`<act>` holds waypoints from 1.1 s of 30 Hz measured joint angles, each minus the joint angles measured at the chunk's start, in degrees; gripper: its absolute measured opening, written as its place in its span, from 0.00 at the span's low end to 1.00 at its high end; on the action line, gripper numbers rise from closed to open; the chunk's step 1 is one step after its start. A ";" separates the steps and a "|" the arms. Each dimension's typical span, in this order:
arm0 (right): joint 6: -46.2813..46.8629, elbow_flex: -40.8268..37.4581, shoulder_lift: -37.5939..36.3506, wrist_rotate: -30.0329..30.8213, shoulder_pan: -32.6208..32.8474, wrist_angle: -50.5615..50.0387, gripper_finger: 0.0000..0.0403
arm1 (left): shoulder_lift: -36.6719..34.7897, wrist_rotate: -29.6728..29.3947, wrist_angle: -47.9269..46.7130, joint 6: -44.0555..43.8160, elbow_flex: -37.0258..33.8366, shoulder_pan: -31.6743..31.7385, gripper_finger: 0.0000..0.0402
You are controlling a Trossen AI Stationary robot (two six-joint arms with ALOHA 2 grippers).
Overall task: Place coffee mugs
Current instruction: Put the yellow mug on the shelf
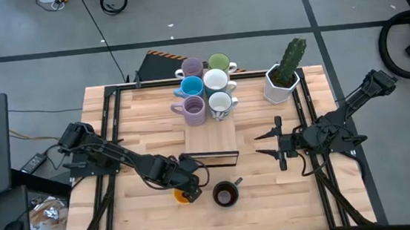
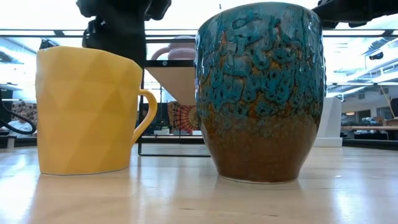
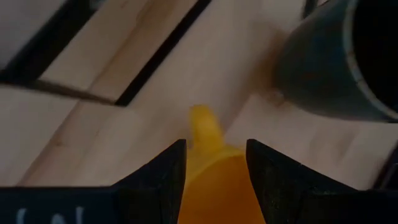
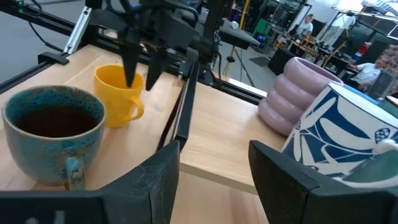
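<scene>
An orange-yellow faceted mug (image 1: 183,197) (image 2: 87,112) stands on its base near the table's near edge. Right of it stands a dark mug (image 1: 225,195) (image 2: 261,93) glazed teal over brown. My left gripper (image 1: 186,185) (image 4: 140,81) is open and points down over the orange mug (image 4: 115,93), whose handle (image 3: 202,124) shows just beyond the fingertips. Six more mugs (lilac (image 1: 191,66), green (image 1: 218,62), light blue (image 1: 190,85), white (image 1: 215,80), lilac (image 1: 193,108), white (image 1: 220,104)) are grouped on a wooden riser (image 1: 210,133). My right gripper (image 1: 267,144) (image 4: 214,152) waits open, right of the riser. My left gripper comes at the orange mug from above, pointing down, with the mug's rim (image 3: 214,186) between its fingers on the handle side. I cannot tell whether a finger touches the rim. The mug's base is on the table.
A white faceted pot with a green cactus (image 1: 282,82) stands at the far right of the table. The riser's dark frame (image 1: 212,159) lies just beyond the two near mugs. Black rails (image 1: 106,138) run along the table's left and right sides.
</scene>
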 joint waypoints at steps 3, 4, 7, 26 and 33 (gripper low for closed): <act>0.00 0.00 0.00 -0.10 -0.02 -0.01 0.49 | 0.00 0.16 -3.15 -1.97 0.00 -0.02 0.43; 0.00 0.00 0.00 -0.10 -0.02 0.01 0.49 | 0.00 0.50 -4.17 -2.66 0.00 -0.02 0.43; 0.00 0.00 0.00 -0.11 -0.02 -0.01 0.49 | 0.00 1.12 -5.40 -4.01 0.00 -0.02 0.43; 0.44 0.00 0.00 -0.15 -0.01 0.01 0.49 | 0.04 11.99 -9.90 -10.24 0.00 -0.24 0.43; 0.42 0.00 0.00 -1.64 0.00 0.01 0.49 | 0.07 12.56 -11.33 -10.22 0.00 -0.20 0.39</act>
